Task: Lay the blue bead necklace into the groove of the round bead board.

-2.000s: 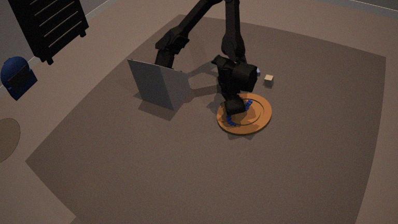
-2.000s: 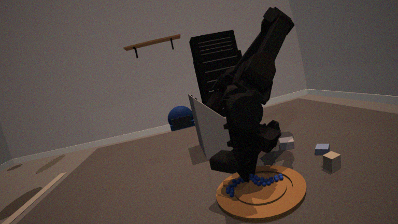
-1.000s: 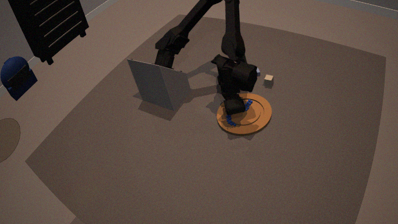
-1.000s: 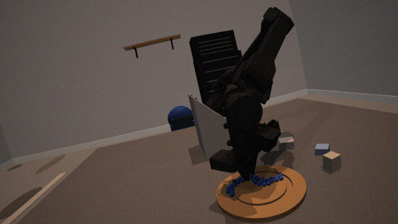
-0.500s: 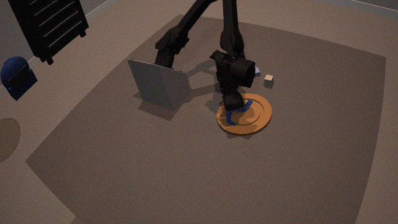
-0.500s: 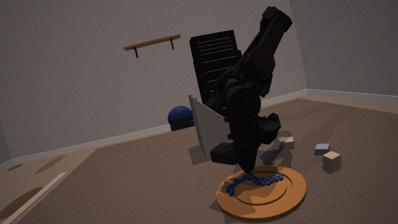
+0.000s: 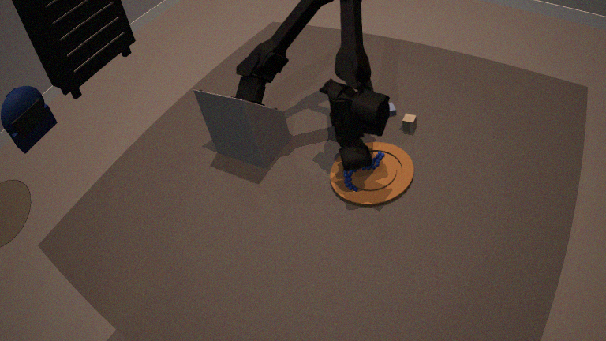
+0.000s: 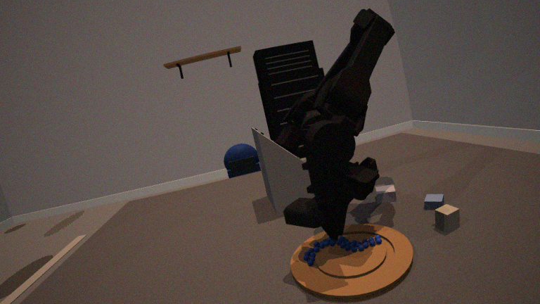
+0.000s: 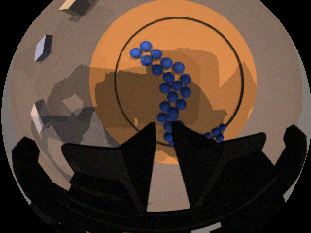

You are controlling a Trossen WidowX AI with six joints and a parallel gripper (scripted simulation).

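The round orange bead board (image 7: pixel 405 178) (image 8: pixel 398 274) (image 9: pixel 238 45) lies flat, with a thin dark circular line showing its groove. The blue bead necklace (image 7: pixel 347 177) (image 8: pixel 353 246) (image 9: pixel 176 85) lies on it in a bunched, doubled strand. In the wrist view it runs from inside the upper left of the circle across the middle to my fingertips, and a short part shows beside the right finger. My gripper (image 8: pixel 335 238) (image 9: pixel 163 126) points down at the board, its narrow fingers slightly parted over the strand. The fingers hide some beads; in the top view the tips are hidden.
A wooden cube (image 7: pixel 409 121) (image 8: pixel 446 218) and a bluish block (image 8: pixel 434 201) (image 9: pixel 43 48) lie beyond the board. A pale block (image 8: pixel 385 191) (image 9: pixel 40 116) lies nearer the arm. A grey upright panel (image 7: pixel 237 129) (image 8: pixel 280 177) stands by the arm's base.
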